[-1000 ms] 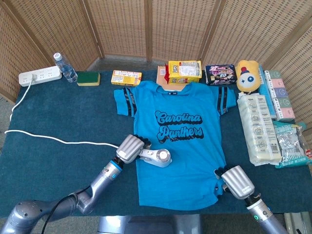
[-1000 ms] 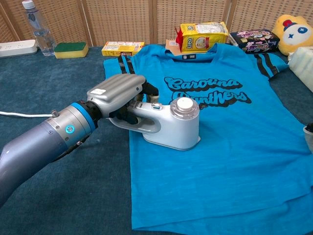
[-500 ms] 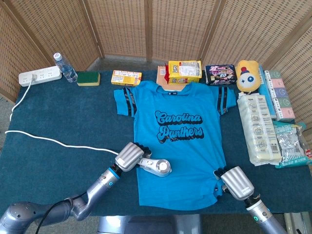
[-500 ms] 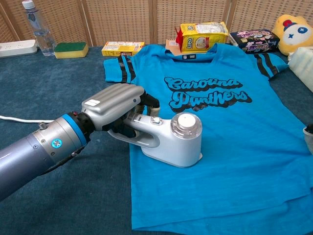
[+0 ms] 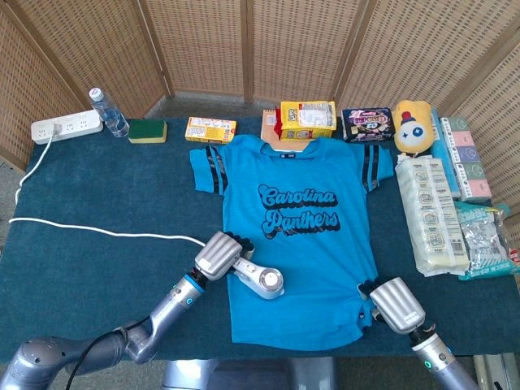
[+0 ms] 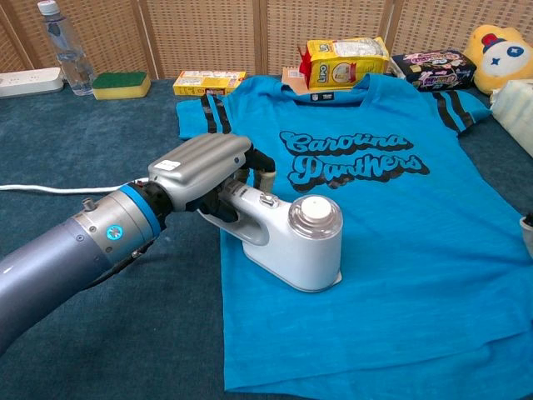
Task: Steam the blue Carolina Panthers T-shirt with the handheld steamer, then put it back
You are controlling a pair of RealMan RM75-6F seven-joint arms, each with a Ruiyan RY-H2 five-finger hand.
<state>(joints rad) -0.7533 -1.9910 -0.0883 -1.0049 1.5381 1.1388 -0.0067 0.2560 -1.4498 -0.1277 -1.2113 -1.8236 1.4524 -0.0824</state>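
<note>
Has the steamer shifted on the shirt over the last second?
Yes. The steamer, held by the left hand, has slid down the T-shirt toward the hem, away from the Carolina Panthers lettering.

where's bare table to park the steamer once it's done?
Left side: open blue cloth between the T-shirt, the white cord and the back row by the sponge. Right edge is crowded with packages. The left hand holds the steamer.

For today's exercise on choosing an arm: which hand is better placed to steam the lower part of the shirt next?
Left. The left hand already grips the steamer on the T-shirt; the right hand rests at the hem corner.
</note>
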